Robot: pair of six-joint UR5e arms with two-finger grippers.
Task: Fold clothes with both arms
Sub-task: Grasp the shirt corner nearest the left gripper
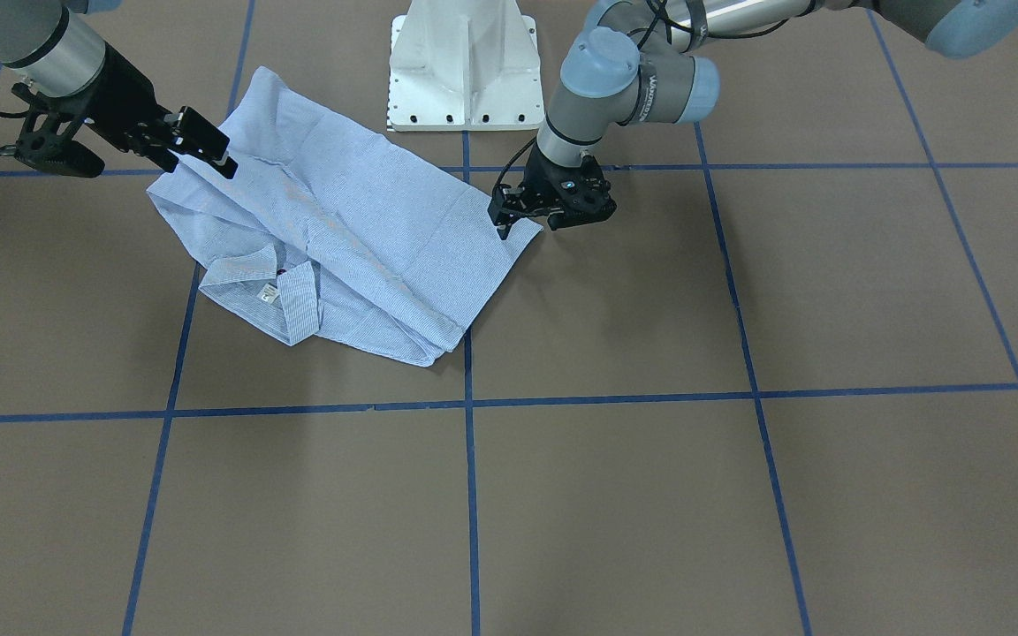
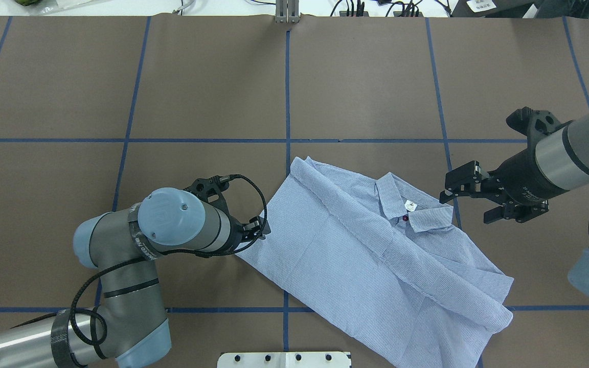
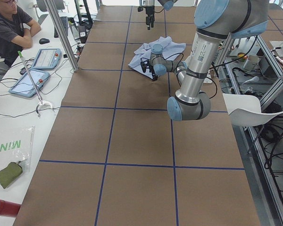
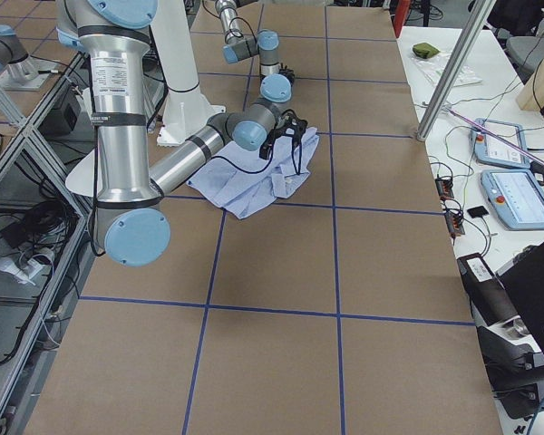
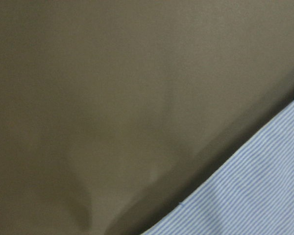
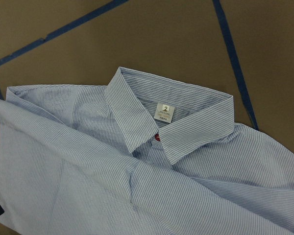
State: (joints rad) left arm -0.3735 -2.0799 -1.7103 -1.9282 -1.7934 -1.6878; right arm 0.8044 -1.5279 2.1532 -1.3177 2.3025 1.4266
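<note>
The white pedestal base is closest to me, and the shirt's lower end almost reaches it. The shirt lies flat on the brown table, slanting away from the base, with a long fold across its front.

My left gripper points down at the shirt's side edge on my left, right at the cloth. My left wrist camera shows only table and a striped corner, and the fingers are still open, not pinching the edge but merely beside it.

Farther out, my right gripper hangs to the right of the collar, fingers spread and gripping nothing. The white neck label and a dark red button face up beneath it.
</note>
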